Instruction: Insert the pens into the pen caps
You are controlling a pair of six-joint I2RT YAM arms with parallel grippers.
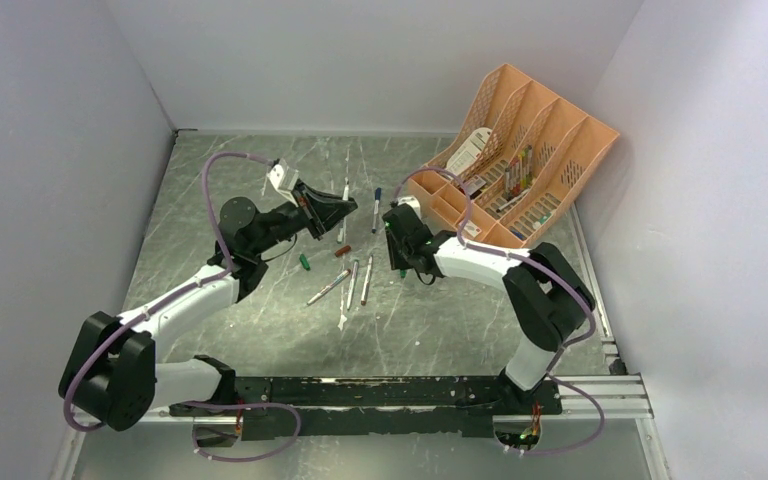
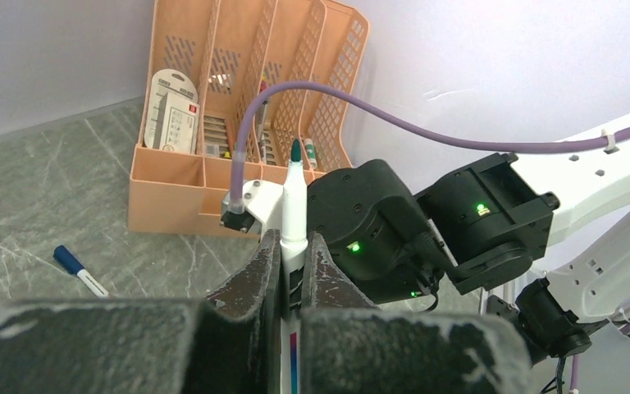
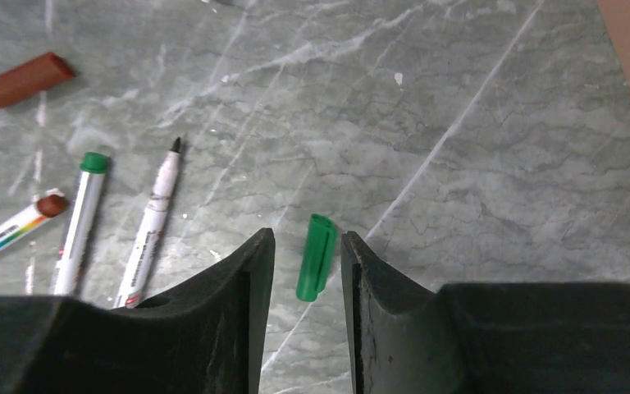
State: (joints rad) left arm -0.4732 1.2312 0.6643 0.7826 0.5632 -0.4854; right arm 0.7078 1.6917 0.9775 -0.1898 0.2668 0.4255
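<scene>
Between right gripper (image 3: 306, 240) jaws: green cap (image 3: 316, 258), lying flat, long axis pointing up-frame; jaws apart, not clamping.
Left gripper (image 2: 294, 244): closed on green-tipped pen (image 2: 294, 197).

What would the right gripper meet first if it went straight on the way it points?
Most likely the green cap, lying on the table between the right gripper's open jaws; how far below is unclear.

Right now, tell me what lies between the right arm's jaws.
A green cap, lying on the table in the gap between them; the right wrist view shows it.
</scene>
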